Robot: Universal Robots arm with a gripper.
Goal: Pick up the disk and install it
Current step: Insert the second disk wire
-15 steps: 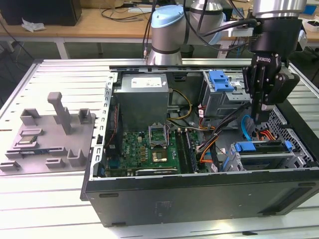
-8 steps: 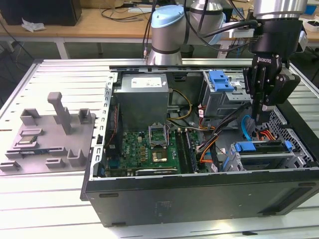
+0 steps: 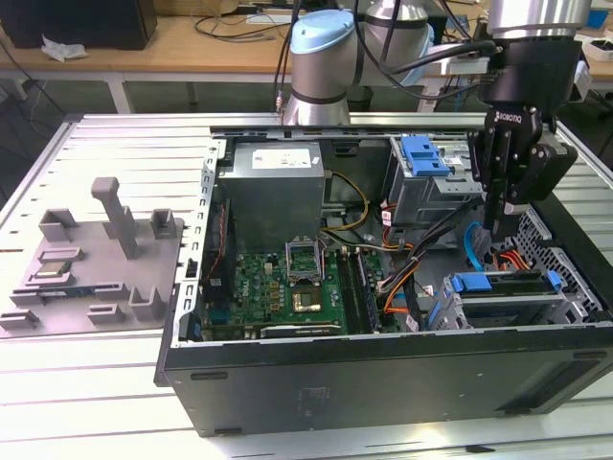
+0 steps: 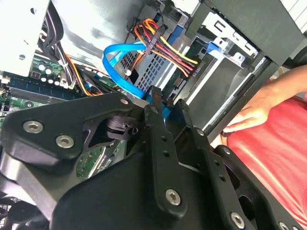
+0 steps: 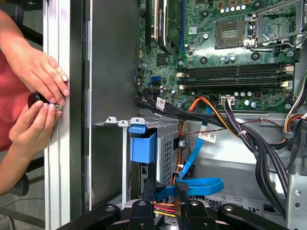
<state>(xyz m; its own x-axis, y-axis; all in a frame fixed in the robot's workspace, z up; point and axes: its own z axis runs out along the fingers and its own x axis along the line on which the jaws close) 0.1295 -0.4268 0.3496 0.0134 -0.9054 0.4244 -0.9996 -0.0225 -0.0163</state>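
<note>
The disk (image 3: 506, 305) in the exterior view sits in the drive cage at the front corner of the open computer case (image 3: 383, 383), on the exterior view's right. I see it as a flat dark slab lying level, with a blue plastic frame along its edge and a blue tab on the end that faces the motherboard (image 3: 287, 287). My claw (image 3: 500, 228) hangs just above that cage and points down, near the blue data cable (image 3: 471, 251). From here I can't judge its gap. A grey plastic tray (image 3: 96, 259) with upright posts lies on the table well apart, on the exterior view's left.

In the second wrist view the claw (image 4: 168, 100) shows a narrow gap between its two black fingers (image 4: 154, 110). Nothing is gripped between them, and the blue cable (image 4: 115, 67) and a bundle of red, yellow and black wires (image 4: 168, 52) run beyond them. A person's hand (image 4: 249, 112) rests on the table rail beyond the case.

In the first wrist view the disk (image 5: 143, 146) shows its blue front tab, seated in the metal cage (image 5: 165, 143). The claw (image 5: 163, 184) is slightly open and empty, with the blue cable crossing behind its tips. Two hands (image 5: 41, 72) hold a small dark object against the table rail (image 5: 60, 143).
</note>
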